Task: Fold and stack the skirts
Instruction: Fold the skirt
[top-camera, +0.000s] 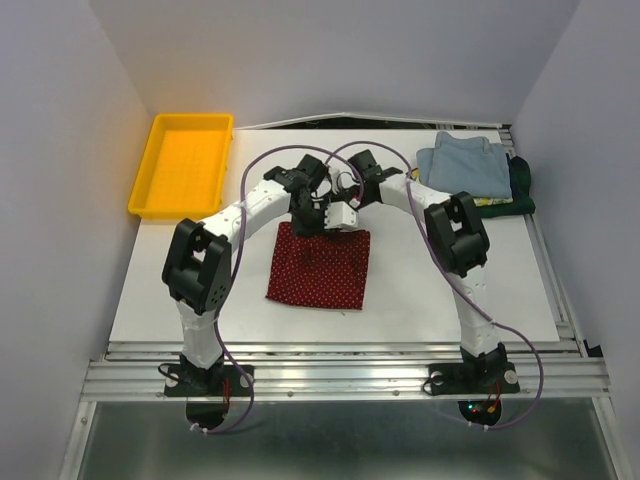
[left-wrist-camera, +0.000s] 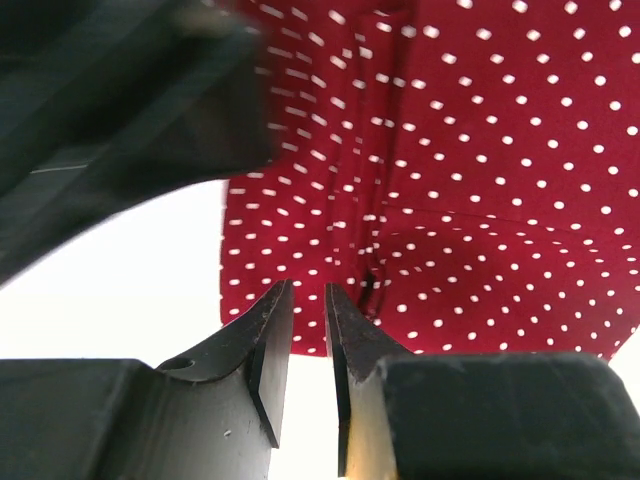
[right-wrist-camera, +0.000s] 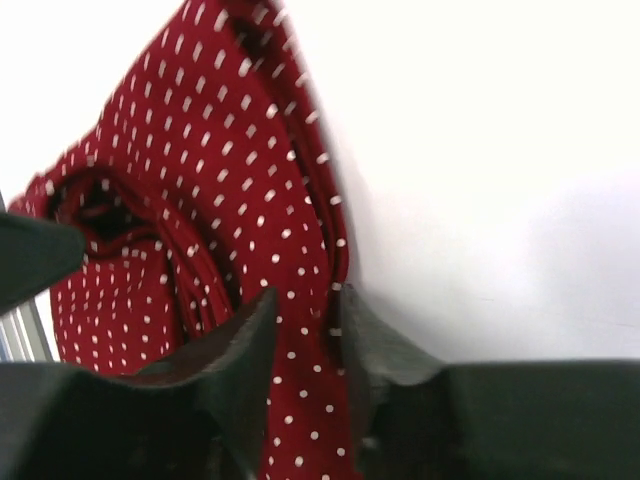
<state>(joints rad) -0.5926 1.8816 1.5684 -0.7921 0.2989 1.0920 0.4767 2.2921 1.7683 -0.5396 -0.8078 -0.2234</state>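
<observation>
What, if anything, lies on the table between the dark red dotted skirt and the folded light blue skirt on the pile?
Nothing loose shows between the dark red white-dotted cloth skirt and the folded light blue cloth skirt; only the right arm's white forearm crosses above that gap.

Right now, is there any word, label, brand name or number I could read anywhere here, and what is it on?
None: there is no readable text in any view.
The dark red skirt bears only tiny white dots, a pattern and not writing.
The yellow tray and the folded light blue skirt show no lettering.
</observation>
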